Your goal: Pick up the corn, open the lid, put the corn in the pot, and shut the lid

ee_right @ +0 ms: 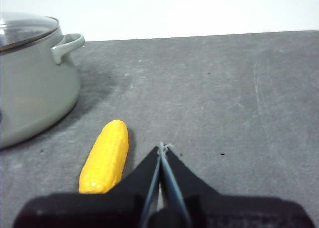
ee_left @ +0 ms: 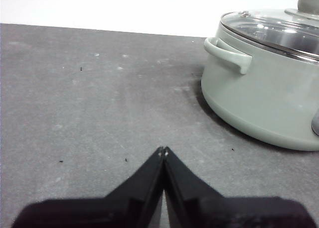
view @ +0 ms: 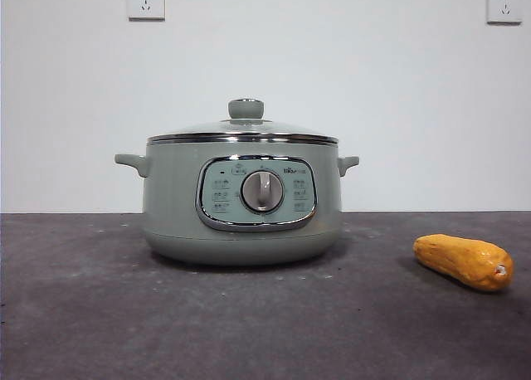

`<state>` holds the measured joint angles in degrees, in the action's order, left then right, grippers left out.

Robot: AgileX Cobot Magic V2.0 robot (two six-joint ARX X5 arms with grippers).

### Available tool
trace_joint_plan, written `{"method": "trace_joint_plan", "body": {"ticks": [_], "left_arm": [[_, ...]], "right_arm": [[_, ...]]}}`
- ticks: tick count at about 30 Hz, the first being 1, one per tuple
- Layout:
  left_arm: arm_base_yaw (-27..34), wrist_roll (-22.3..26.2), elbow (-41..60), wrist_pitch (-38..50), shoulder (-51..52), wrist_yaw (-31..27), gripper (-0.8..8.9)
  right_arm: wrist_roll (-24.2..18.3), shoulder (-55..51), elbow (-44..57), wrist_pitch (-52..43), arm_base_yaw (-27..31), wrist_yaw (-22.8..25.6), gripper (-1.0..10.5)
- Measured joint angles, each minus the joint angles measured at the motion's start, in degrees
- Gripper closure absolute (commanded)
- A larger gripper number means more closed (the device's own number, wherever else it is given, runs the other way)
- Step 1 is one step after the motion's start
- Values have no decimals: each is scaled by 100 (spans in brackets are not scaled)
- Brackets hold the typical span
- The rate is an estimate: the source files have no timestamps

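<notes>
The corn lies on the table, near the pot, just beside the right end effector, whose jaws are pressed together. It is judged light, stiff and glossy-slippery; mid-cob is best gripped.

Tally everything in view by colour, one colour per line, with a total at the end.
Sage green: 1, the pot
Clear glass with a green knob: 1, the lid
Yellow-orange: 1, the corn
White: 2, the wall sockets
Black: 2, the left gripper and the right gripper, jaws shut
Total: 7
</notes>
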<state>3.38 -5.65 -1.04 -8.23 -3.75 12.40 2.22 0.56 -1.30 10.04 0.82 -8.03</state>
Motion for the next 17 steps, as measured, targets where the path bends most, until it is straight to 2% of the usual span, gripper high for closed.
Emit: {"method": "trace_joint_plan", "body": {"ticks": [5, 10, 12, 17], "left_arm": [[0, -2, 0, -2, 0, 2, 818], [0, -258, -116, -190, -13, 223, 820], [0, -354, -354, -407, -63, 280, 820], [0, -415, -1117, -979, -275, 350, 820]], "right_arm": [[315, 2, 0, -149, 0, -11, 952], [960, 7, -81, -289, 0, 4, 957], [1191, 37, -245, -278, 0, 9, 957], [1375, 328, -1056, 87, 0, -92, 957]]}}
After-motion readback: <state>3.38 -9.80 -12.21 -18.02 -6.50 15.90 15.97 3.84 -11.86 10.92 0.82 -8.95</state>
